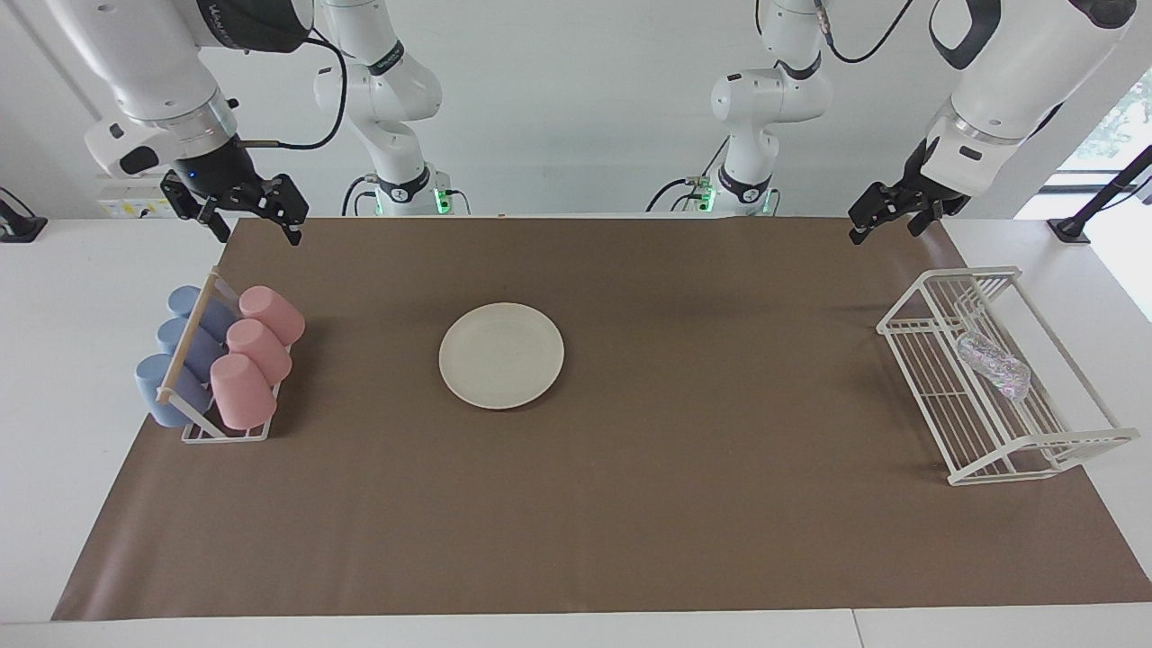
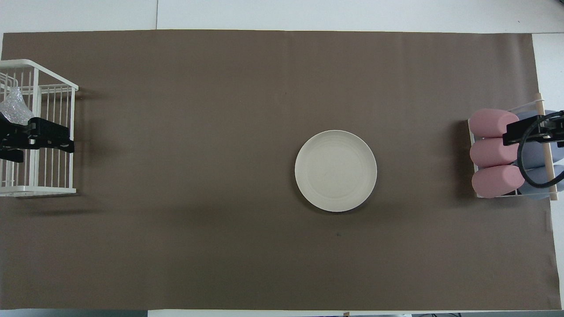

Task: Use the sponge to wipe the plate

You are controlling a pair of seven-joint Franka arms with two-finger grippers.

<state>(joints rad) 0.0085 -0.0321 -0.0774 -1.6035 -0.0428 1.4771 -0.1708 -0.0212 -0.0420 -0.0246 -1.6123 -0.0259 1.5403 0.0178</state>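
The cream-white plate [image 1: 501,355] [image 2: 335,170] lies bare on the brown mat near the table's middle. The sponge [image 1: 994,364] [image 2: 15,108], a shiny speckled pad, rests inside the white wire rack [image 1: 909,317] [image 2: 53,190] at the left arm's end of the table. My left gripper [image 1: 882,232] [image 2: 69,140] hangs open and holds nothing, above the mat's edge beside that rack. My right gripper [image 1: 259,236] [image 2: 509,134] is open and holds nothing too, up in the air over the cup rack's end of the mat. Neither gripper touches anything.
A small rack [image 1: 225,434] [image 2: 506,194] at the right arm's end holds three pink cups [image 1: 256,346] [image 2: 493,154] and three blue cups [image 1: 180,346] standing upside down. The brown mat [image 1: 630,504] [image 2: 198,220] covers most of the white table.
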